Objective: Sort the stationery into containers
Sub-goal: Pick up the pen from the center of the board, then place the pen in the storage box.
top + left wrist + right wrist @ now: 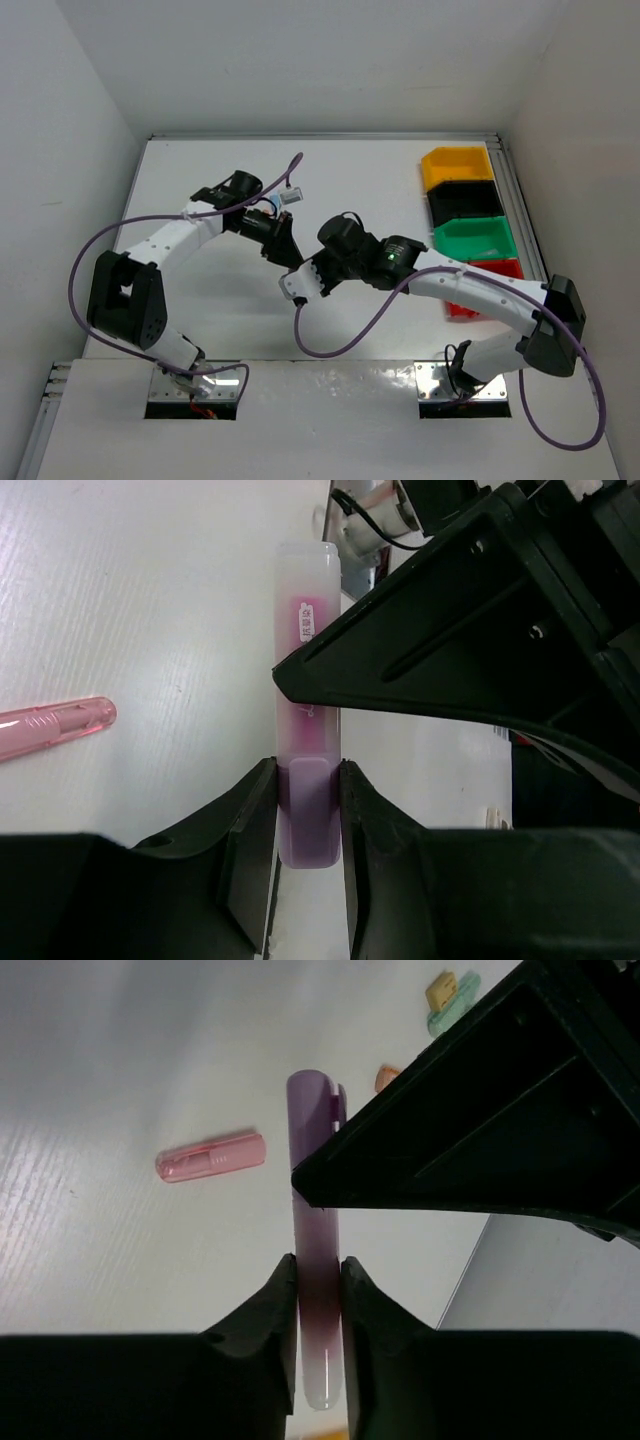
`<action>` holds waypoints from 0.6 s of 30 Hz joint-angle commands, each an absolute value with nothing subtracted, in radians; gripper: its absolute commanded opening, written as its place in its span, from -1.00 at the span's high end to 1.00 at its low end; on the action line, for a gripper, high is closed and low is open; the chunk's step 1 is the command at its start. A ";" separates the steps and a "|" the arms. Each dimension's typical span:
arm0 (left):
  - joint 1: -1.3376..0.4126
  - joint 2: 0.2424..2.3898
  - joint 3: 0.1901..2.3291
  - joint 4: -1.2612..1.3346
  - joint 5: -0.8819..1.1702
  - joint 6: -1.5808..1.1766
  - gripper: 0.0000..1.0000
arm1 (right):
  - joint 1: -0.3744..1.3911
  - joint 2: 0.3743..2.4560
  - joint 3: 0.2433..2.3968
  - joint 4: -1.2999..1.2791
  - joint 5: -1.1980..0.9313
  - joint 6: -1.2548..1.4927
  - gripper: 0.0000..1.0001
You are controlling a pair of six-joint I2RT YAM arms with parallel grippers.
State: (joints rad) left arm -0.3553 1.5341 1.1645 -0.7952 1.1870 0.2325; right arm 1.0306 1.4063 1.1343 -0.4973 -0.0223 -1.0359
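Top external: white table (350, 180), white walls (300, 60).

The left arm (165, 240) rises from its base at the near left, folds sharply at the elbow and reaches far and right toward the middle. The right arm (480, 290) bows out to the right from its base, and its forearm stretches left to meet the other. The two claws face each other, tips almost touching. The left claw (308, 780) pinches one end of a lilac marker (308, 680) between both fingers. The right claw (320, 1270) clamps the marker's other end.
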 commanded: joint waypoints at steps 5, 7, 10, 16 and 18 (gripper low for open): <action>-0.361 1.532 1.235 -0.764 1.281 0.219 0.54 | 0.965 1.388 1.088 -0.439 -0.046 -1.020 0.97; -0.351 1.525 1.241 -0.759 1.292 0.224 -0.08 | 0.909 1.361 1.077 -0.434 -0.052 -1.011 1.00; -0.318 1.506 1.252 -0.752 1.259 0.224 -0.60 | 0.798 1.313 1.051 -0.457 -0.078 -1.012 1.00; -0.253 1.459 1.261 -0.687 1.112 0.196 -0.94 | 0.445 1.204 0.960 -0.538 -0.182 -1.144 1.00; -0.249 1.425 1.246 -0.637 1.080 0.181 -0.94 | 0.283 1.192 0.928 -0.557 -0.236 -1.250 1.00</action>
State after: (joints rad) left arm -0.2569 1.4990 1.2278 -0.7155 1.1271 0.1993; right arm 0.4194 1.2285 0.9634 -0.5068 -0.1463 -1.1168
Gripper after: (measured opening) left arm 0.971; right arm 0.134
